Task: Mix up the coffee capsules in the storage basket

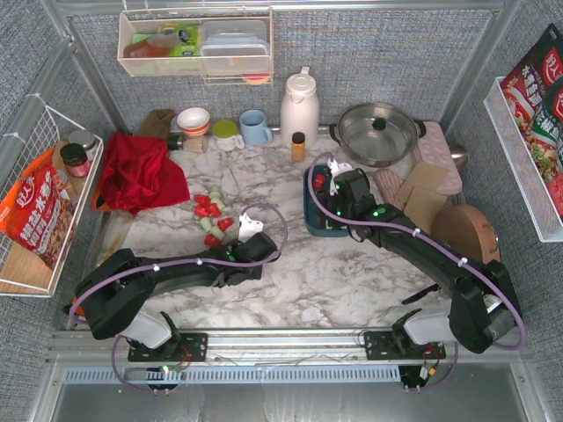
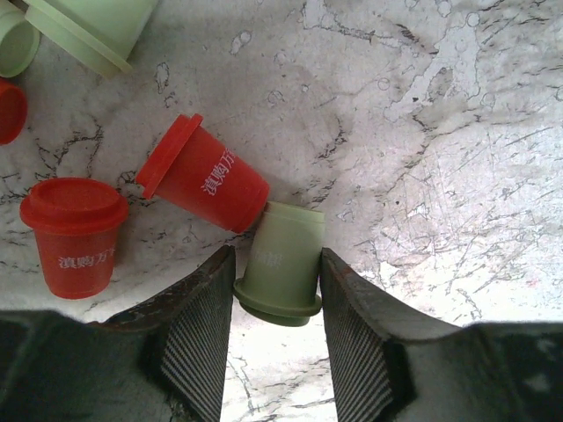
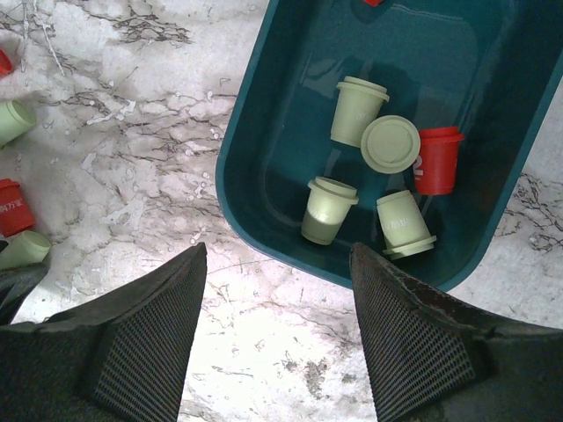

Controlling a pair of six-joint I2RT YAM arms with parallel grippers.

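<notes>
Red and mint-green coffee capsules lie scattered on the marble at centre left. My left gripper is down among them. In the left wrist view its pads are on either side of the rim of one green capsule lying on its side, and the left gripper is closing on it. A red capsule touches that one, and another red one stands to the left. The teal storage basket holds several green capsules and at least two red ones. My right gripper hangs open and holds nothing, above the basket.
A red cloth lies at the left. Along the back stand a blue mug, a white jug, a small amber bottle and a steel pot. White wire baskets hang on both side walls.
</notes>
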